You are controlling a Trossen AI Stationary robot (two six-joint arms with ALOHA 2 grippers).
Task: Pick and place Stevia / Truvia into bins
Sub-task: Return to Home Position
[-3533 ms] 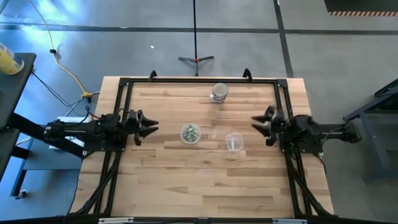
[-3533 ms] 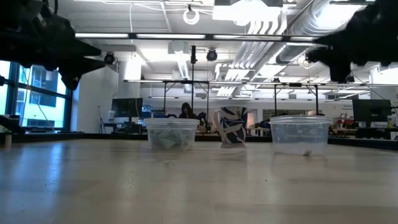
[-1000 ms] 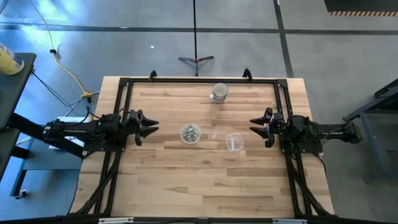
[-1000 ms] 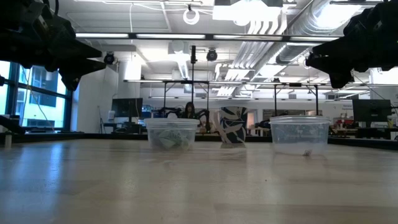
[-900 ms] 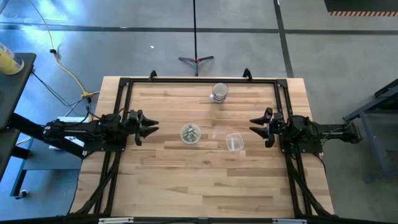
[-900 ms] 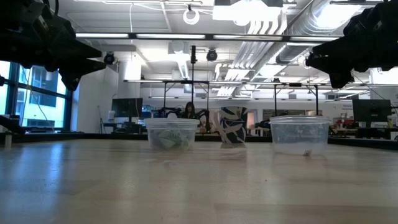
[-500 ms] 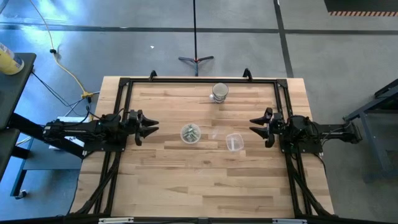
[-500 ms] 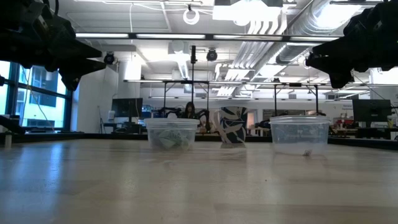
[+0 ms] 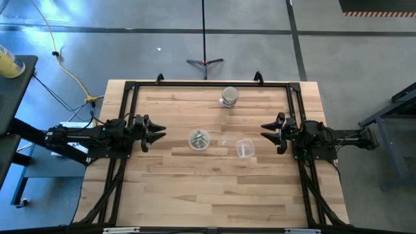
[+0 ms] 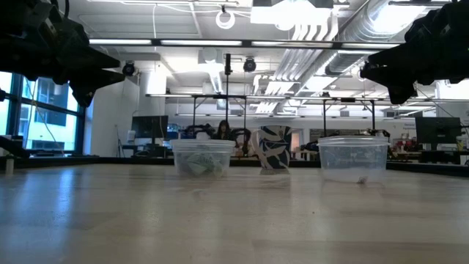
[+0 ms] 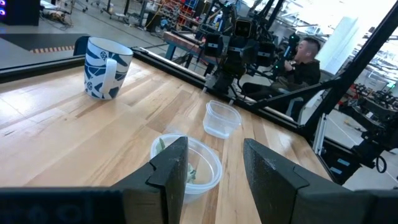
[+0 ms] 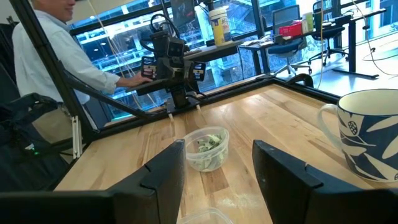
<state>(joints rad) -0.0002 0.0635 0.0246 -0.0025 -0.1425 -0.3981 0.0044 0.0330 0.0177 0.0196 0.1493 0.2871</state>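
A round shallow clear cup (image 9: 199, 139) stands on its base mid-table with several pale green packets (image 12: 209, 142) lying inside it. A second clear cup (image 9: 244, 149) stands to its right; something small and pale lies on its bottom (image 10: 360, 178). My left gripper (image 9: 158, 134) hovers open above the table, left of the round cup, fingers pointing toward it. My right gripper (image 9: 264, 134) hovers open to the right of the second cup, pointing left. In the left wrist view the round cup (image 11: 208, 163) shows between my fingers. Neither gripper touches anything.
A blue-and-white mug (image 9: 229, 96) stands near the table's far edge, behind the two cups. A black frame (image 9: 208, 84) runs along the far and side edges. Bare wood (image 9: 208, 195) lies on the near side. People (image 11: 305, 56) sit beyond the table.
Over the last second nothing has moved. A few seconds back my right gripper shifted a little toward the table's left and then came to rest there.
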